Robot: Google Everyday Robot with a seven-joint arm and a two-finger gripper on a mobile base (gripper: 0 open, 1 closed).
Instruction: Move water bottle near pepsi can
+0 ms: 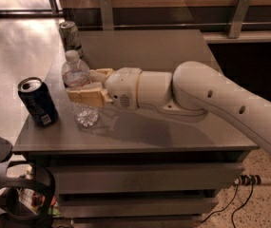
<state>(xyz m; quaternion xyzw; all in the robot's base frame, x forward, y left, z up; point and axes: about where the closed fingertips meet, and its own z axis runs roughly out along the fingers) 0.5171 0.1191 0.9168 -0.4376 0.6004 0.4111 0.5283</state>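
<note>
Water bottle [77,72], label unreadable, stands near the pepsi can [38,102], between the fingers of the opening gripper [81,84].

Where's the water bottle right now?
In the camera view, the water bottle is upright at the left side of the table, between the open gripper fingers, just right of the pepsi can, nearer than the pale can.

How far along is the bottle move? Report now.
Done: the water bottle stands upright beside the pepsi can, apart from it. In hand: nothing, the pincer is open around the bottle's middle. Left: probably just back away.
</note>
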